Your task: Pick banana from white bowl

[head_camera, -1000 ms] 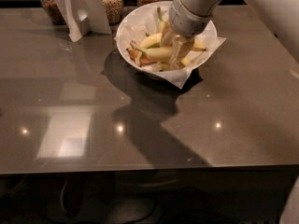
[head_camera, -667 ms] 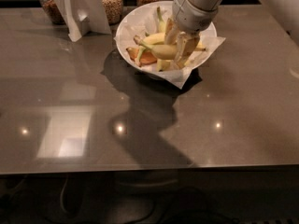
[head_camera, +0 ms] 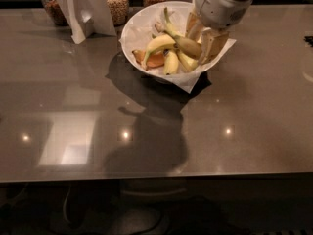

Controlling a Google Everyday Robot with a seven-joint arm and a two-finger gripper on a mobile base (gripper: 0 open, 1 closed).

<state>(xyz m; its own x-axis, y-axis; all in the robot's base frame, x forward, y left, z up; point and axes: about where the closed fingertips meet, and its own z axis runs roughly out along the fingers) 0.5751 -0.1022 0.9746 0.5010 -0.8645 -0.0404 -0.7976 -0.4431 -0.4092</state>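
Observation:
The white bowl (head_camera: 134, 31), lined with crumpled white paper, stands at the back middle of the table. My gripper (head_camera: 201, 40) reaches down into its right side. Its two fingers (head_camera: 213, 44) are closed around the thick end of the banana (head_camera: 180, 39). That banana is long and lies slanted over the other fruit, with its greenish stem pointing up and to the left. A curved pale yellow banana (head_camera: 157, 44) lies beside it on the left. Shorter bananas (head_camera: 171, 62) lie below it in the bowl.
An orange piece of fruit (head_camera: 154, 60) lies in the bowl's front left. A white folded paper stand (head_camera: 83, 9) and glass jars (head_camera: 116, 1) of grains stand at the table's back edge, left of the bowl. The brown table (head_camera: 146, 131) stretches in front.
My gripper has risen a little out of the bowl. The banana in it has tilted, and its stem end now sticks up above the other fruit.

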